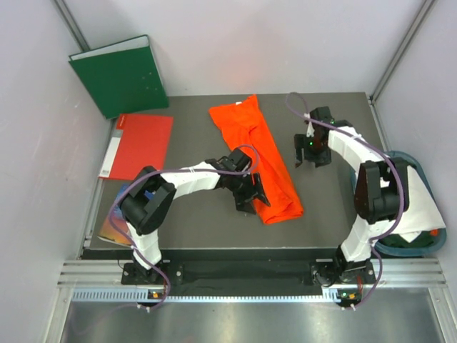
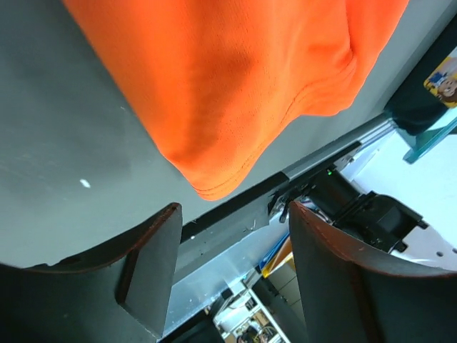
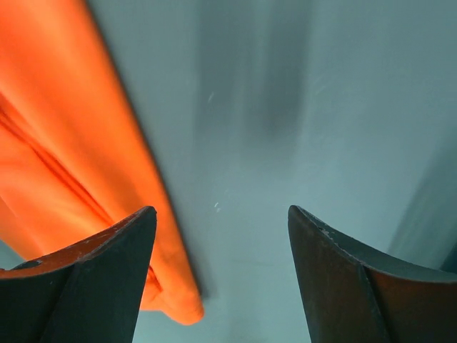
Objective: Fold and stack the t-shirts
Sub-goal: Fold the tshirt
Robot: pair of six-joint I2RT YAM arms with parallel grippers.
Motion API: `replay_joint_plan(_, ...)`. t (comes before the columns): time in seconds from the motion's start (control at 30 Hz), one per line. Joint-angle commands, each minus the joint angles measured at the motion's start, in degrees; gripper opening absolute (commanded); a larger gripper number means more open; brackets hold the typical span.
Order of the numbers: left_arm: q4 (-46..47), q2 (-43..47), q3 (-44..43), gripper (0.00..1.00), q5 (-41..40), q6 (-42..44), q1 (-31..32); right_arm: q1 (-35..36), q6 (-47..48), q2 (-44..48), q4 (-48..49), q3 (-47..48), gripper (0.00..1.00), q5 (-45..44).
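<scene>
Currently left tool [image 1: 254, 197] and right tool [image 1: 312, 161], gaping, flank the orange t-shirt [image 1: 251, 136].

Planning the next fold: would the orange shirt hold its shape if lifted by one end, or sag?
Probably floppy: the orange shirt lies in a folded strip with soft creases, so a lifted end would likely droop. Likely light, being thin cloth. Pushed, it may bunch on the table rather than slide.

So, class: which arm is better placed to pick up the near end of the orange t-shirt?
Likely left. The left tool, open, sits at the near hem of the orange t-shirt. The right tool, also open, hangs over the table beside its long edge, farther away.
</scene>
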State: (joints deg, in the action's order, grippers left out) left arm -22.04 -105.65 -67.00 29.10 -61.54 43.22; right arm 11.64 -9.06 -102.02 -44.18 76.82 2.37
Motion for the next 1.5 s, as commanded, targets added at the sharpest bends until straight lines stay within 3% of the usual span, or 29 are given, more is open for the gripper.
replay_joint_plan(0.0,-0.7,-1.7,-2.0,0.65,-0.4,-2.4,1.9,-3.3,1.0,-0.5,1.7,7.1,0.74,2.1)
replay_joint_plan(0.23,-4.1,-8.3,-3.6,0.65,-0.2,-1.8,4.9,-5.0,0.0,0.8,2.8,5.9,0.74,4.9)
replay_joint_plan(0.33,-2.9,-9.7,-2.3,0.54,-0.6,-2.1,4.9,-5.1,0.1,2.2,3.2,3.6,0.74,5.7)
replay_joint_plan(0.43,-4.1,-9.4,-2.4,0.00,-1.0,-1.4,5.0,-5.1,0.2,3.7,3.7,1.1,0.74,5.6)
replay_joint_plan(0.77,-25.6,-1.0,-5.2,0.00,-8.9,7.3,4.9,-5.0,0.5,4.6,4.5,-2.7,0.74,8.8)
replay_joint_plan(1.07,-30.8,9.7,6.4,0.00,-11.7,5.0,3.6,-1.3,1.1,3.3,4.0,-2.6,0.75,12.1)
replay_joint_plan(1.1,-31.2,10.3,7.3,0.03,-12.1,4.9,3.5,-1.0,1.3,3.5,4.0,-2.7,0.76,12.4)
replay_joint_plan(1.13,-31.7,10.7,7.5,0.18,-12.7,5.3,3.5,-0.7,1.3,3.7,4.0,-3.0,0.76,12.9)
replay_joint_plan(1.17,-32.9,11.5,7.2,0.45,-13.2,5.7,3.5,-0.2,1.3,3.8,4.0,-3.2,0.76,13.2)
replay_joint_plan(1.2,-33.7,11.8,6.3,0.58,-13.7,6.7,3.5,0.0,1.2,4.1,4.0,-3.4,0.76,13.2)
replay_joint_plan(1.3,-38.1,14.0,1.3,0.82,-19.8,8.7,4.0,0.5,1.4,4.7,4.2,-4.7,0.77,13.4)
replay_joint_plan(1.37,-39.2,15.7,-1.4,0.87,-25.8,10.1,4.7,0.6,1.6,5.0,4.4,-5.7,0.77,13.5)
replay_joint_plan(1.47,-39.3,17.0,-4.6,0.84,-31.1,14.0,6.1,0.6,1.7,5.6,4.6,-6.9,0.77,13.5)
